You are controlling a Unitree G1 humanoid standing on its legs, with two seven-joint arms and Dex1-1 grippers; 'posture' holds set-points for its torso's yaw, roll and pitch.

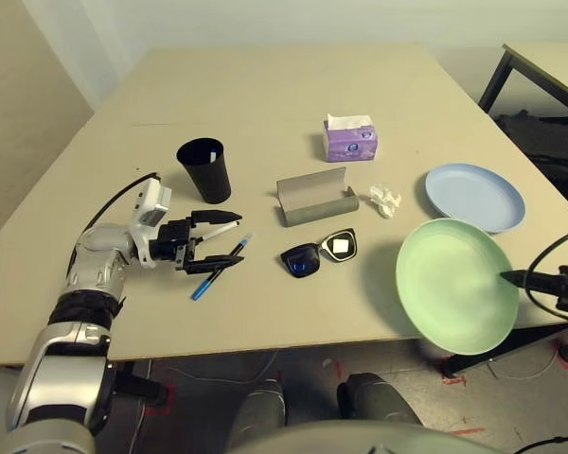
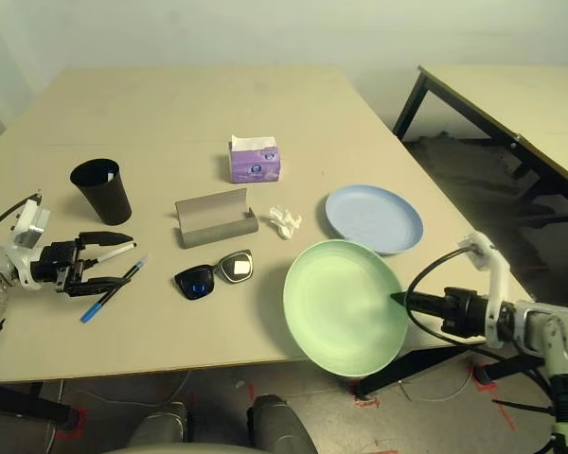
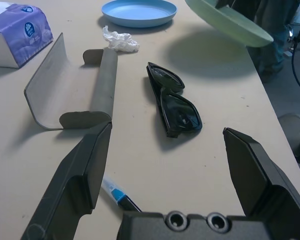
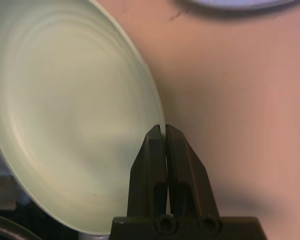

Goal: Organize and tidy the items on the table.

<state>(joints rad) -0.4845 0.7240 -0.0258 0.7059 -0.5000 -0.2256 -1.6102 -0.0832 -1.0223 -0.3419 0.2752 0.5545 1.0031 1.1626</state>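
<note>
My right gripper (image 2: 398,301) is shut on the rim of the pale green plate (image 1: 454,284), which hangs tilted over the table's (image 1: 265,85) near right edge. The pale blue plate (image 1: 475,196) lies flat behind it. My left gripper (image 1: 229,238) is open, low over the white-black marker (image 1: 218,230) and the blue pen (image 1: 218,272). A black cup (image 1: 204,168) stands upright just beyond it. In the middle lie the dark sunglasses (image 1: 320,253), the open grey glasses case (image 1: 312,197), a crumpled white tissue (image 1: 385,199) and the purple tissue pack (image 1: 350,139).
A smaller beige table with black legs (image 2: 511,95) stands off to the right, across a gap of floor. The far half of the big table is bare. Black cables run along both forearms.
</note>
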